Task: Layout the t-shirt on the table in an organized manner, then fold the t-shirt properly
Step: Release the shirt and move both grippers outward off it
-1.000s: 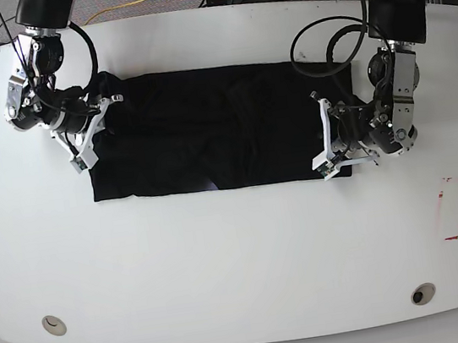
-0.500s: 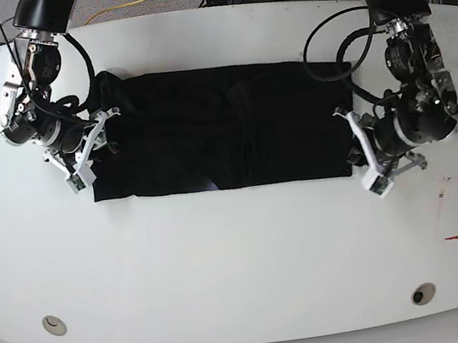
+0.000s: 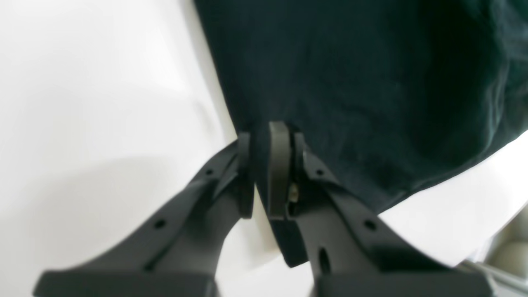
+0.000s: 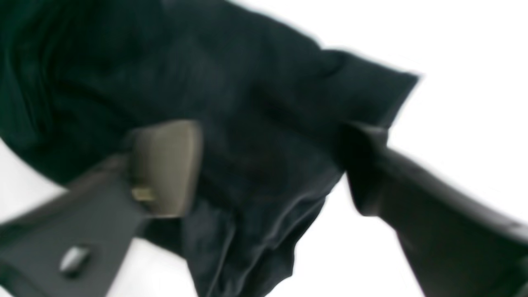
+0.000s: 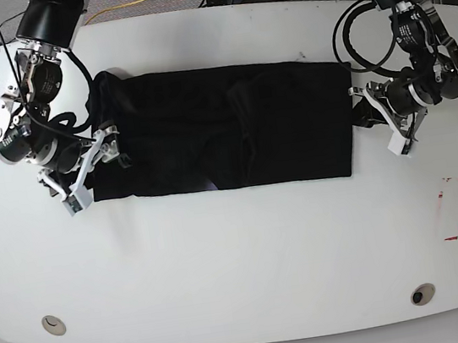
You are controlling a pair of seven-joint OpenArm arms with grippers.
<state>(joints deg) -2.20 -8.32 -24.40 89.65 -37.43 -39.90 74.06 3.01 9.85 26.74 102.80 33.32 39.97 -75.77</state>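
White tabletop [image 5: 241, 255] fills the base view, cables trailing on the floor beyond its far edge, and on its far half lies the t-shirt [image 5: 224, 134], a black cloth spread into a wide band with creases near its middle. No print shows on the upper side. The table carries a red tape rectangle [image 5: 456, 208] near one end and two round grommet holes [image 5: 54, 325] along the near edge.

At the band's end on the base view's right, the left gripper [image 3: 267, 177] is clamped on the shirt's edge: the left wrist view shows both fingers pressed together with a fold of dark cloth pinched between them, well above the table. Its arm drops from the far corner and bends inward toward the cloth, a cable looping around it.

At the opposite end, the right gripper [image 4: 268, 165] stands wide apart, holding nothing; in the blurred right wrist view, bunched cloth lies between its spread fingers [image 4: 165, 165]. That arm reaches down from the far left corner, wrist tilted toward the shirt's corner.
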